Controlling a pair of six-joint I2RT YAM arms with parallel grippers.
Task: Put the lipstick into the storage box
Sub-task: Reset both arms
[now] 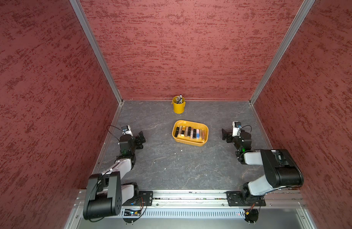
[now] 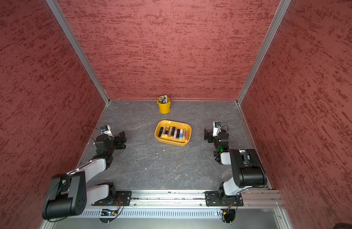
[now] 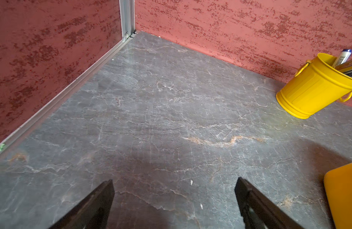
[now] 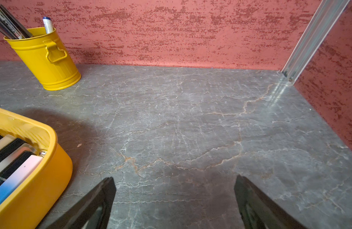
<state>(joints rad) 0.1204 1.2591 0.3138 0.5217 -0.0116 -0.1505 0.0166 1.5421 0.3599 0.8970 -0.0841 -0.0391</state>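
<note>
The storage box (image 1: 188, 142) (image 2: 172, 141), a shallow yellow-orange tray, sits mid-table in both top views. Several lipsticks (image 1: 190, 132) (image 2: 174, 132) lie side by side inside it. My left gripper (image 1: 141, 138) (image 2: 121, 139) hovers left of the box, open and holding nothing. In the left wrist view, the left gripper (image 3: 175, 180) has bare table between its fingers and a corner of the box (image 3: 343, 198) beside it. My right gripper (image 1: 224, 134) (image 2: 206, 134) is right of the box, also open and holding nothing. The right wrist view shows the right gripper (image 4: 175, 177) over bare table, with the box (image 4: 42, 178) and its lipsticks (image 4: 12, 158) alongside.
A yellow metal bucket (image 1: 179, 107) (image 2: 164, 108) (image 3: 313, 89) (image 4: 48, 59) holding pens stands against the back wall behind the box. Red textured walls enclose the grey marbled table on three sides. Small white specks (image 1: 181, 150) lie in front of the box.
</note>
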